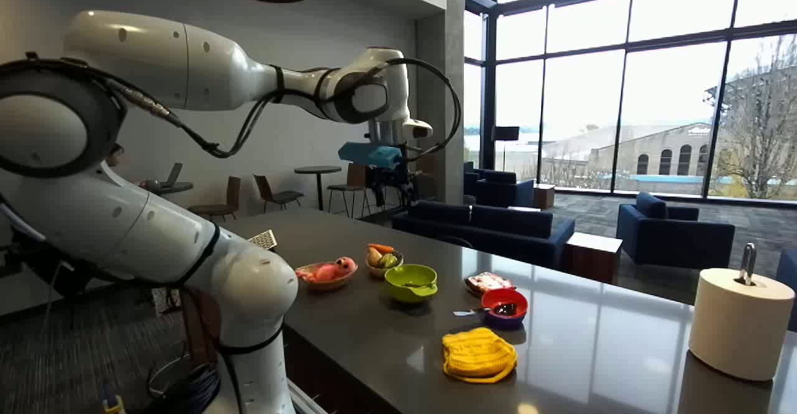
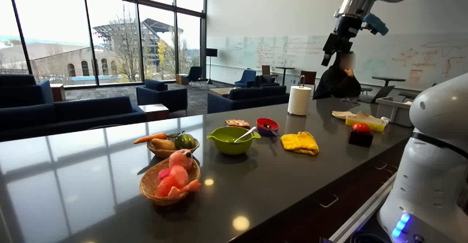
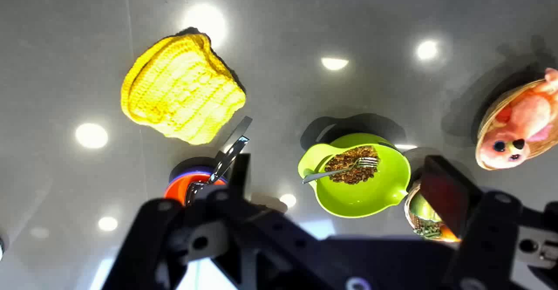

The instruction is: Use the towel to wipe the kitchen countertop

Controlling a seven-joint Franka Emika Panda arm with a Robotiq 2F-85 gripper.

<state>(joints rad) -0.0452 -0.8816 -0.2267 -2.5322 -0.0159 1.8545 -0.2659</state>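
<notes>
The yellow knitted towel lies bunched and folded on the dark grey countertop. It also shows in an exterior view and at the upper left of the wrist view. My gripper is raised high above the countertop and points down. In the wrist view its two fingers are spread wide with nothing held between them. The green bowl shows between the fingers, far below. The towel is apart from the gripper, beyond the left finger in the wrist view.
A green bowl holds brown bits and a fork. A red bowl with a utensil stands beside the towel. Baskets hold a pink plush toy and toy vegetables. A paper towel roll and a red button box also stand there.
</notes>
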